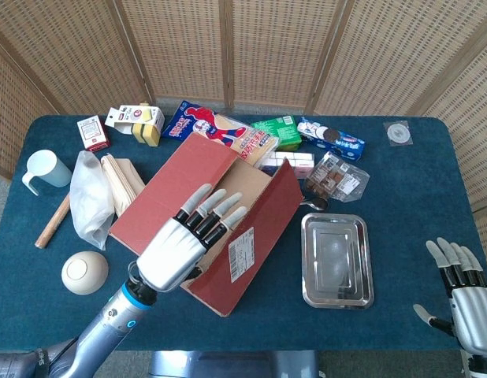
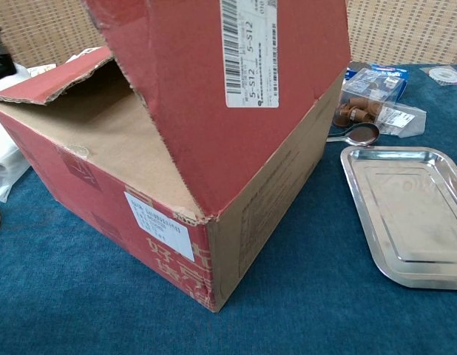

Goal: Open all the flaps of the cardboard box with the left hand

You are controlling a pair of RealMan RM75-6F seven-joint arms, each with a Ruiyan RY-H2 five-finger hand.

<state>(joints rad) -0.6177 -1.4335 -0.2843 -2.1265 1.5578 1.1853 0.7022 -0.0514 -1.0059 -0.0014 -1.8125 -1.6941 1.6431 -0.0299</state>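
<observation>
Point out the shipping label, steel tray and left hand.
shipping label (image 2: 249,52), chest view, middle of the label.
steel tray (image 1: 308,260), head view, left rim.
left hand (image 1: 184,244), head view, back of the hand.
</observation>
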